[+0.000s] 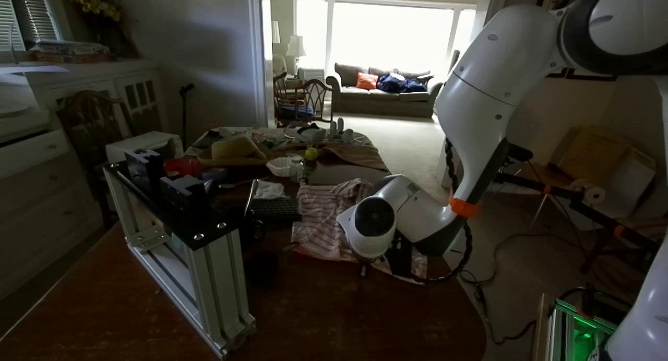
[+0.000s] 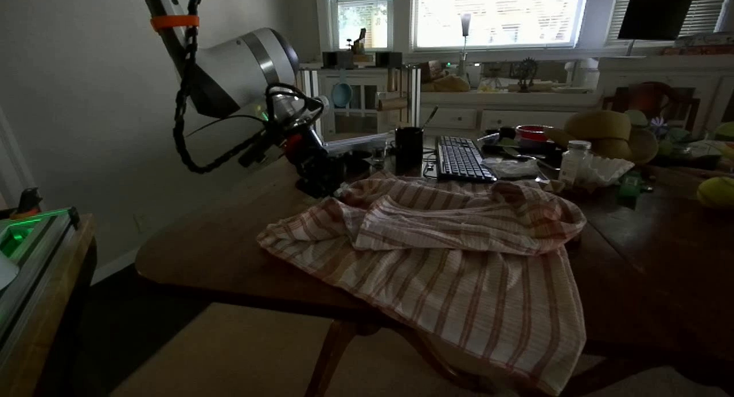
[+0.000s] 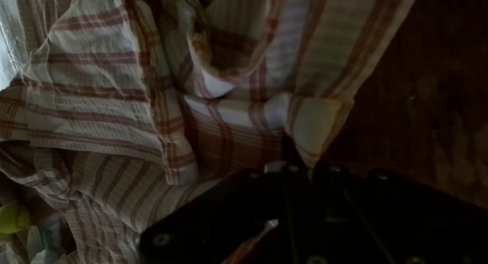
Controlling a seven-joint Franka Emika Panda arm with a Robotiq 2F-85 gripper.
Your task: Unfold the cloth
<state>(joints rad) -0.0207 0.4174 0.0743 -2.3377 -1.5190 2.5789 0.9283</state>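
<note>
The cloth [image 2: 459,288], whitish with reddish stripes, lies wrinkled and bunched on the wooden table in both exterior views [image 1: 318,215]. Its upper part is folded over in loose layers, and a lower corner hangs over the table edge. In the wrist view the cloth [image 3: 95,77] shows several folds. My gripper [image 3: 310,170] is shut there, with a corner of the cloth pinched between the fingertips. In an exterior view the gripper [image 2: 322,185] is low at the cloth's far left end. The arm hides part of the cloth and most of the gripper in an exterior view.
A keyboard [image 2: 461,158] and a black cup [image 2: 409,146] stand behind the cloth. A white bottle [image 2: 575,163], a tennis ball [image 2: 717,191] and a straw hat [image 1: 235,149] lie among clutter. A metal frame [image 1: 209,288] stands on the table [image 1: 365,319].
</note>
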